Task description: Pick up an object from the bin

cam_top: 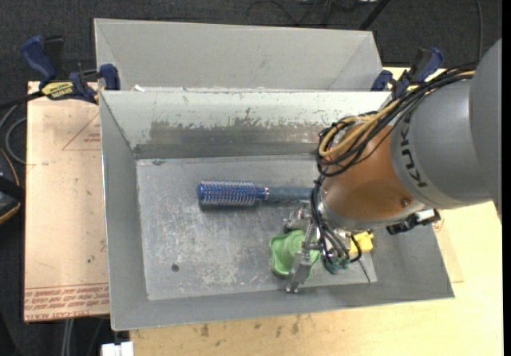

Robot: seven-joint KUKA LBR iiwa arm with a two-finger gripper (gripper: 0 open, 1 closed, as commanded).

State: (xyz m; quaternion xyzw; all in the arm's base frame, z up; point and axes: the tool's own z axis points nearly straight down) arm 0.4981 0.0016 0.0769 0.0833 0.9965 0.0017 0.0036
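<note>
My gripper [300, 260] reaches down at the bin's front right, its metal fingers right over a small bright green object [282, 253] lying on the floor there. The fingers overlap the green object's right side; whether they hold it cannot be made out. A blue hairbrush [233, 194] lies flat across the middle of the bin, bristle head to the left, its handle running right under the arm. A small yellow piece [363, 242] shows just right of the gripper, partly hidden beneath the arm.
The arm with its orange cover and cables hangs over the bin's right side, hiding the floor there. The bin's sloped walls rise at the back and left.
</note>
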